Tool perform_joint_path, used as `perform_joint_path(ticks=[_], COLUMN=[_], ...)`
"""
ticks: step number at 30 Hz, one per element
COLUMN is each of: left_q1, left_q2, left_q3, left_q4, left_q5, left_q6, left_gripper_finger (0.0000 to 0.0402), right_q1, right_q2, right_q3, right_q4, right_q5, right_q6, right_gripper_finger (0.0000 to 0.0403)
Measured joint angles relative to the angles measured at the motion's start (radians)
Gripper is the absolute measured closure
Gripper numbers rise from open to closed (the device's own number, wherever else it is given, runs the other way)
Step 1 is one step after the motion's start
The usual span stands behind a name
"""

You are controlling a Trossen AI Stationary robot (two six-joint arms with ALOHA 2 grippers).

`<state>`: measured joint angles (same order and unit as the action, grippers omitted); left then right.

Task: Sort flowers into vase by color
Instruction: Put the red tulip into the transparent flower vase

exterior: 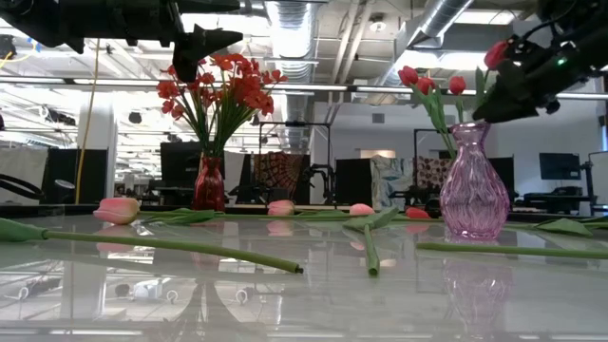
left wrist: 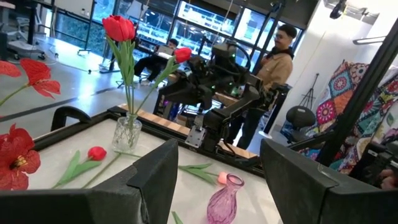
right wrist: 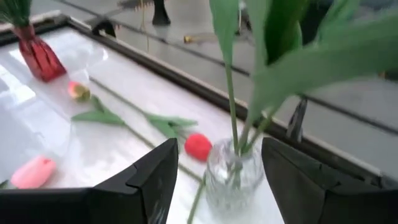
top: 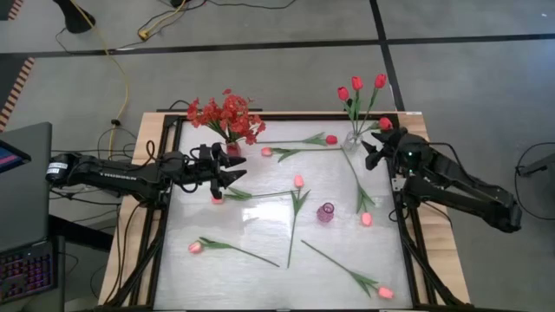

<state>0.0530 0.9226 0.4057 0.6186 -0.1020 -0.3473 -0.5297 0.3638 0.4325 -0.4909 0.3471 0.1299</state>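
My right gripper [right wrist: 214, 180] hangs with fingers spread just over the clear glass vase [right wrist: 233, 177], green stems [right wrist: 231, 99] rising from it. A red tulip [right wrist: 198, 147] lies on the table [right wrist: 93, 149] near the vase. Near the table's edge stands a red vase [right wrist: 38, 56]; pink tulips [right wrist: 34, 171] lie between.

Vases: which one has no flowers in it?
The pink vase mid-table is empty. The red vase holds red sprays; the clear vase holds red tulips.
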Motion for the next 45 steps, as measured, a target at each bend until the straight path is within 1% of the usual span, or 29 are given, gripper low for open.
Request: perform_joint_path(ticks=[2, 4, 8, 10, 15, 25, 30, 37, 41, 45], left_q1=[0.0, 0.0, 0.0, 0.0, 0.0, 0.0, 0.0, 0.0, 0.0, -0.009], left_q2=[0.0, 0.0, 0.0, 0.0, 0.0, 0.0, 0.0, 0.0, 0.0, 0.0], left_q3=[0.0, 0.0, 0.0, 0.0, 0.0, 0.0, 0.0, 0.0, 0.0, 0.0], left_q4=[0.0, 0.0, 0.0, 0.0, -0.001, -0.018, -0.073, -0.121, -0.126, -0.132], left_q5=[0.0, 0.0, 0.0, 0.0, 0.0, 0.0, 0.0, 0.019, 0.04, 0.052], left_q6=[0.002, 0.006, 0.006, 0.006, 0.006, 0.004, 0.006, 0.013, 0.052, 0.09], left_gripper_finger=[0.0187, 0.0187, 0.0187, 0.0187, 0.0187, 0.0187, 0.0187, 0.0187, 0.0187, 0.0187], right_q1=[-0.001, 0.002, 0.016, 0.021, 0.018, 0.02, 0.028, 0.068, 0.089, 0.114], right_q2=[0.013, 0.022, 0.072, 0.109, 0.207, 0.405, 0.474, 0.546, 0.567, 0.566], right_q3=[0.016, 0.017, 0.019, 0.02, 0.039, 0.148, 0.198, 0.272, 0.306, 0.309], right_q4=[-0.03, -0.031, -0.028, -0.027, -0.036, -0.128, -0.153, -0.273, -0.356, -0.4], right_q5=[-0.014, -0.04, -0.054, -0.071, -0.15, -0.231, -0.247, -0.247, -0.246, -0.246], right_q6=[0.032, 0.035, 0.051, 0.076, 0.103, 0.16, 0.161, 0.192, 0.196, 0.224], right_gripper_finger=[0.0144, 0.0144, 0.0144, 0.0144, 0.0144, 0.0144, 0.0144, 0.0149, 0.0159, 0.0168])
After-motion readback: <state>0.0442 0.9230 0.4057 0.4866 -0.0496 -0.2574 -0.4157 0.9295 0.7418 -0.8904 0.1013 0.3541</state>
